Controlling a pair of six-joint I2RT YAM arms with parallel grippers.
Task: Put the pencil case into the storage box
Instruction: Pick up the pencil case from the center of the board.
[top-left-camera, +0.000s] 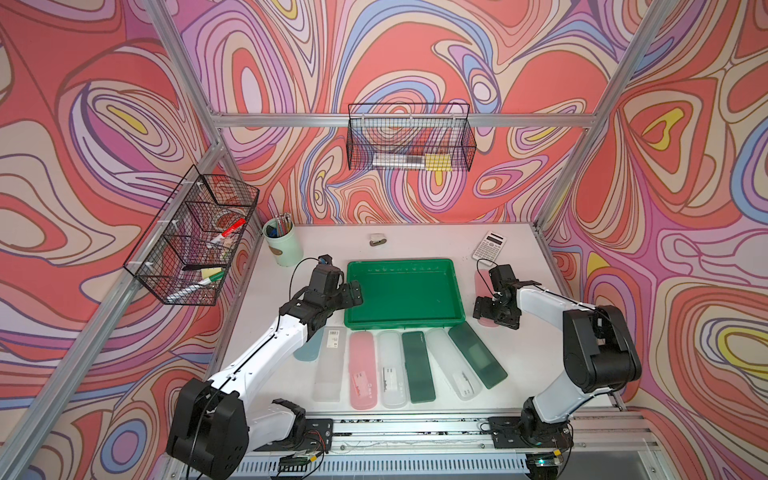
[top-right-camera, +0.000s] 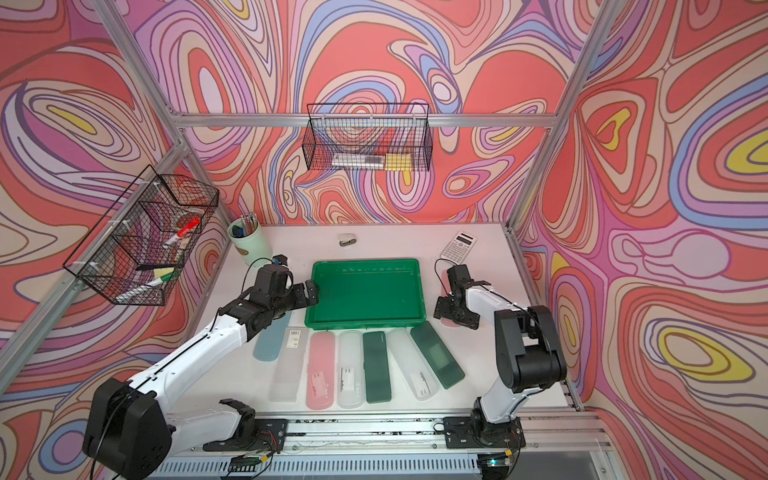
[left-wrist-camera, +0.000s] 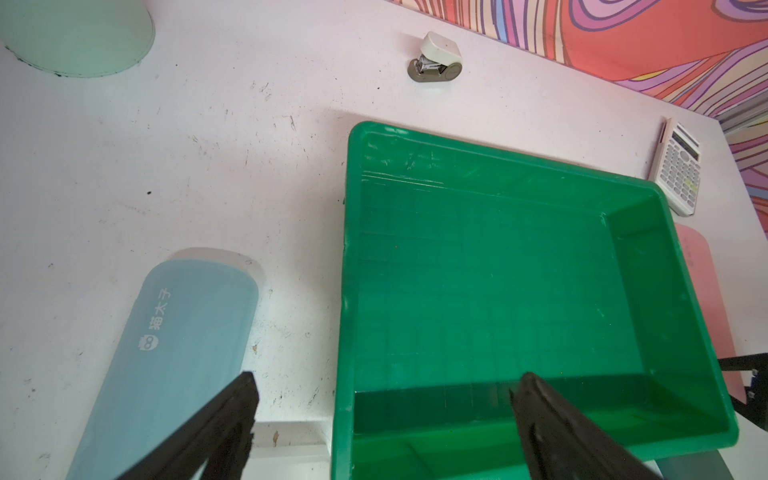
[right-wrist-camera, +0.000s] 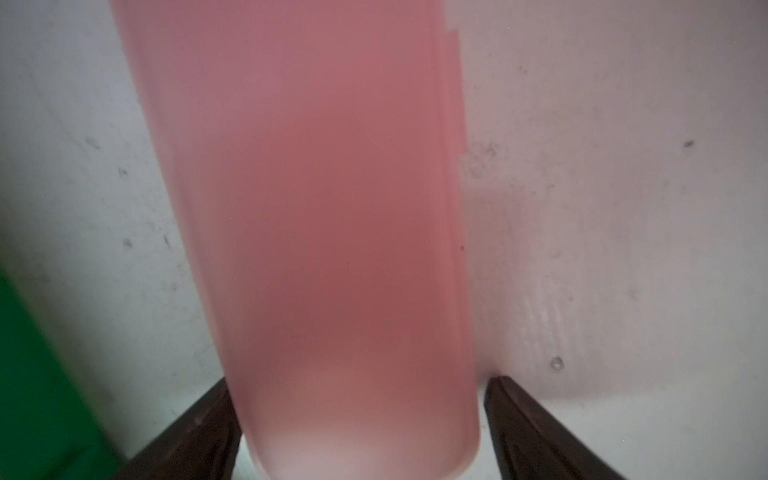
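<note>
Eight pencil cases (top-left-camera: 417, 365) outside storage box (top-left-camera: 405, 296); left end effector (left-wrist-camera: 388, 380), right end effector (right-wrist-camera: 360, 381) spread.

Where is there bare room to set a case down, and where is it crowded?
Free: the storage box floor; the table strip behind it, between pen cup, stapler and calculator. Crowded: the row of pencil cases along the box's near rim.
</note>
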